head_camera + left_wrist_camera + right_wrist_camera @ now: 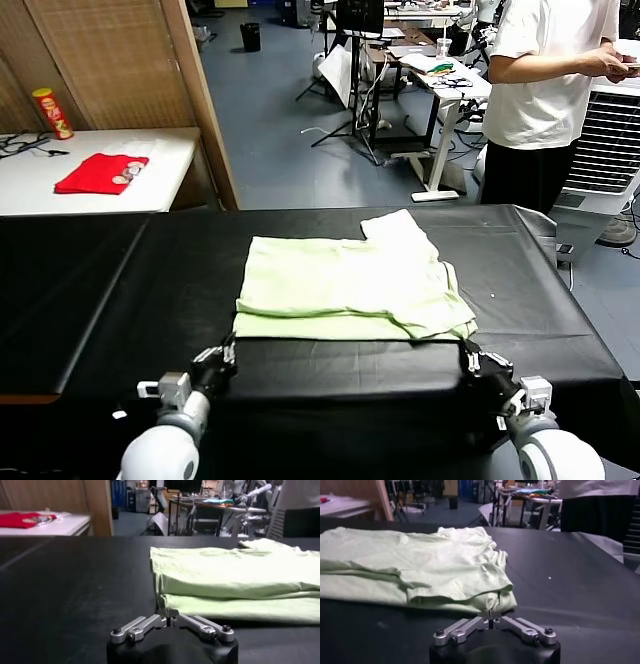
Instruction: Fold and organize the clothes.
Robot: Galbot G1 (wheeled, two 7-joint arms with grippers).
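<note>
my left gripper [229, 350]: clenched on near-left corner of shirt [350, 288] | my right gripper [466, 352]: clenched on near-right corner | shirt: part-folded on black table [120, 290]

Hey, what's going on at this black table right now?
A two-armed robot is folding a pale mint-green short-sleeved shirt on the black table. The shirt lies partly folded. The left gripper and right gripper are each shut on a near corner of it. A red cloth lies on a white side table.
</note>
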